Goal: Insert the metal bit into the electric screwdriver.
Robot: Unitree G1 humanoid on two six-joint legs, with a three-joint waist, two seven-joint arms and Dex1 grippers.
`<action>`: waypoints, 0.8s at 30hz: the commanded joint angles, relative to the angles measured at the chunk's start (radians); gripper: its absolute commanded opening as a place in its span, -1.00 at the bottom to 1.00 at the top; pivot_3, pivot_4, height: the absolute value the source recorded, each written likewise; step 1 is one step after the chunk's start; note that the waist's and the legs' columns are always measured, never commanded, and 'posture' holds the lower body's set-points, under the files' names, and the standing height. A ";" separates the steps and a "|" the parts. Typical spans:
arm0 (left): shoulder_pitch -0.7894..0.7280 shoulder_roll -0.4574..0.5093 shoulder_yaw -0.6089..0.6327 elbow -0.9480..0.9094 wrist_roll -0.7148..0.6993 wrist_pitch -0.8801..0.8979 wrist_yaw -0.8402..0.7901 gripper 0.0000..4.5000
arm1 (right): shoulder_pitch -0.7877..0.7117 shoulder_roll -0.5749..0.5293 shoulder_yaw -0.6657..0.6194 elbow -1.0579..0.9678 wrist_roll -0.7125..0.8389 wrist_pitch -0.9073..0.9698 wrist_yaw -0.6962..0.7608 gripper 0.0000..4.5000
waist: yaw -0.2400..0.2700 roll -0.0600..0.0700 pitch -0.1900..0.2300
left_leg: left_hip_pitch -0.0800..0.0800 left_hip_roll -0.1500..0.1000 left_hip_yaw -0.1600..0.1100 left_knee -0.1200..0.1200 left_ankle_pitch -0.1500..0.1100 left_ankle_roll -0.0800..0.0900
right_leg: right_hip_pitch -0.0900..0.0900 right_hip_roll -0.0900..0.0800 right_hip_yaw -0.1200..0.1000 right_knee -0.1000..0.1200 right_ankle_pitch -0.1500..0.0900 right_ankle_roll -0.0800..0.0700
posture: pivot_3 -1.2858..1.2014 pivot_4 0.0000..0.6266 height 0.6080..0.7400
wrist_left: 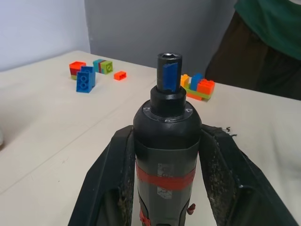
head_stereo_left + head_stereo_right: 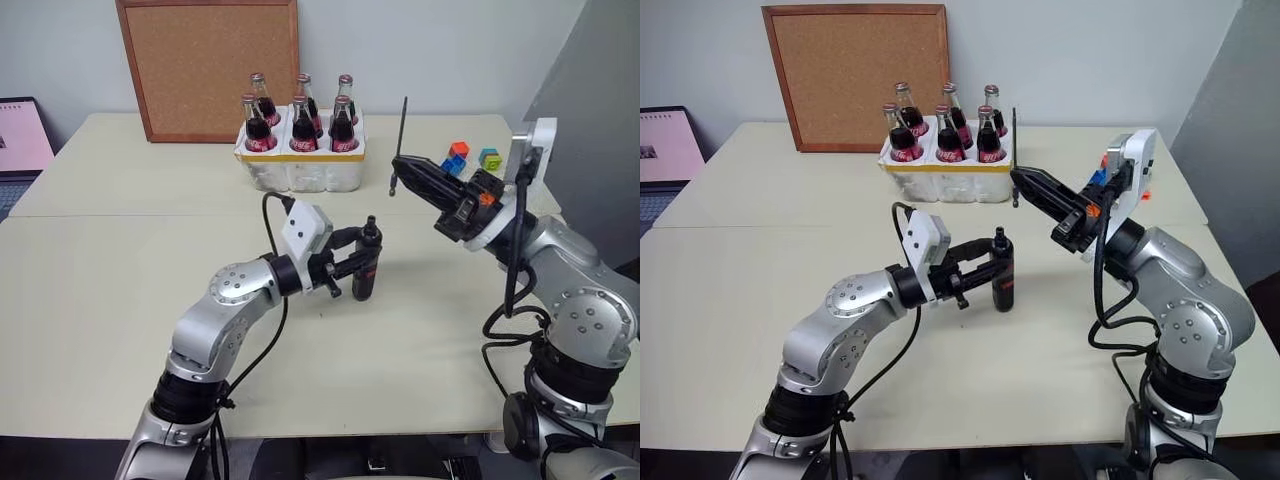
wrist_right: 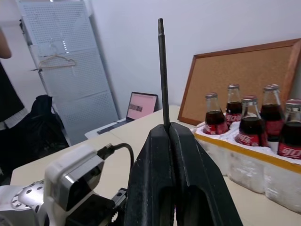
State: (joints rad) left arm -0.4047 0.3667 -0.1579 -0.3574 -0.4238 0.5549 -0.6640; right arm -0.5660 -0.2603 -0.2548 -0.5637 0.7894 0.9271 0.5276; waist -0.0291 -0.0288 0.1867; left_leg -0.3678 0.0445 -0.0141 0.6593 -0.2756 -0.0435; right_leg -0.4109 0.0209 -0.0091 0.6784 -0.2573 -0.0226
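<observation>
Between shut jaws, metal bit.

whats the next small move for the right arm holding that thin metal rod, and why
Probably bring the right gripper across toward the left gripper, lining the thin dark metal bit up over the socket. The bit is pinched upright, well above and to the right of the black, red-banded electric screwdriver, which the left gripper holds upright above the beige table with its open socket facing up.
</observation>
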 commanded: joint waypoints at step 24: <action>0.027 0.017 -0.013 -0.005 0.048 -0.092 -0.031 -0.29 | 0.157 -0.003 0.204 0.021 -0.103 -0.349 0.013 -1.00 | 0.000 0.000 0.000 | 0.000 0.001 0.000 -0.002 0.000 0.000 | 0.000 0.000 0.000 -0.002 0.000 0.000 | 0.03 -0.52 1.00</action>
State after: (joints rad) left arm -0.3723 0.3773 -0.1684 -0.3507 -0.3872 0.4672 -0.6972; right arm -0.4187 -0.2638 -0.0537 -0.5179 0.6950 0.6164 0.5403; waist -0.0288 -0.0287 0.1867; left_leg -0.3677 0.0452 -0.0144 0.6567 -0.2756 -0.0435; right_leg -0.4110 0.0212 -0.0097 0.6755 -0.2575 -0.0227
